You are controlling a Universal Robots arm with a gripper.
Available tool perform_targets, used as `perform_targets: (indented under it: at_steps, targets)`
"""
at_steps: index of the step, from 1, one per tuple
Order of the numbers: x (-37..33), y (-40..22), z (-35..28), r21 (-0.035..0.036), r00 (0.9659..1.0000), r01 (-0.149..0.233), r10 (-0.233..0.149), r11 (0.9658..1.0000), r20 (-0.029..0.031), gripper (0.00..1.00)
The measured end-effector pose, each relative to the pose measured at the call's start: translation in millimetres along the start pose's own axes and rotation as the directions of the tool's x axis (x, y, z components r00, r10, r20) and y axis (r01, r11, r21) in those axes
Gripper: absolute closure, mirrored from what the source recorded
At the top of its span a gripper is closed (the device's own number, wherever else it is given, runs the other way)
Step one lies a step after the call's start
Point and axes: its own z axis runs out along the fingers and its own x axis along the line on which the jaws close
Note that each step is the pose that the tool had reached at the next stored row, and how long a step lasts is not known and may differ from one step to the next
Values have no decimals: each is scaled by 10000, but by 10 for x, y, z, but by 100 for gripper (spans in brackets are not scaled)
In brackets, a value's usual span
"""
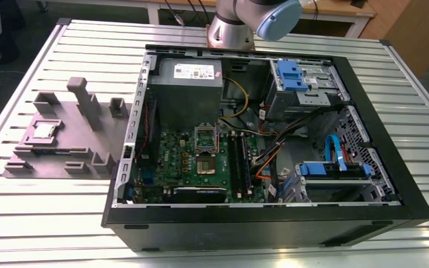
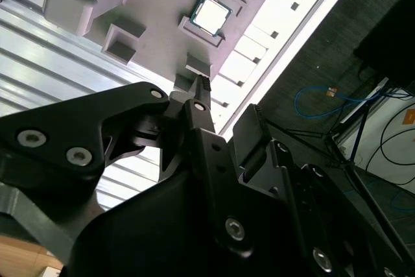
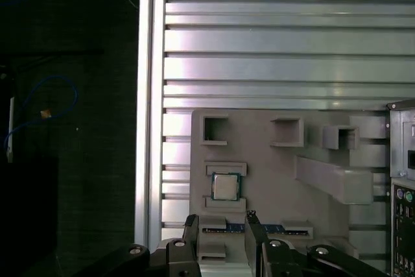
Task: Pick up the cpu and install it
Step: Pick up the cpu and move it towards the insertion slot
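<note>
The big slatted table (image 1: 423, 139) holds an open computer case (image 1: 274, 226). In the exterior view the arm (image 1: 233, 25) stands at twelve o'clock of the case, and a grey holder (image 1: 54, 155) lies at nine o'clock of it. Inside the case a green board (image 1: 174, 162) lies flat, with its socket (image 1: 205, 146) near the middle. The gripper (image 3: 220, 228) is partly open, with a clear gap between its fingers (image 3: 191, 225), and it has nothing in it. The cpu (image 3: 225, 186) sits flat in a little pocket on the holder, at eight o'clock of the tall post (image 1: 86, 106) in the exterior view. It is well below the fingertips and not touching them. The step looks like the pick-up, not yet done. To do it well, I think the gap should line up right over the cpu, one finger on each side. The grip should be on the edges, soft and even, so the cpu stays flat and does not tip.
</note>
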Motion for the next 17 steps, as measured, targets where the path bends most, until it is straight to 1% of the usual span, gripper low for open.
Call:
perform_targets:
  at_steps: [2, 4, 9, 10, 11, 17]
  targets:
    - [0, 0, 4, 0, 10000, 0, 0, 10000, 0, 58]
    - [-1, -5, 104, 0, 10000, 0, 0, 10000, 0, 58]
    - [-1, -5, 113, 0, 10000, 0, 0, 10000, 0, 58]
    - [-2, -9, 197, 0, 10000, 0, 0, 10000, 0, 58]
    - [-3, -11, 254, 0, 10000, 0, 0, 10000, 0, 58]
    - [-3, -12, 265, 0, 10000, 0, 0, 10000, 0, 58]
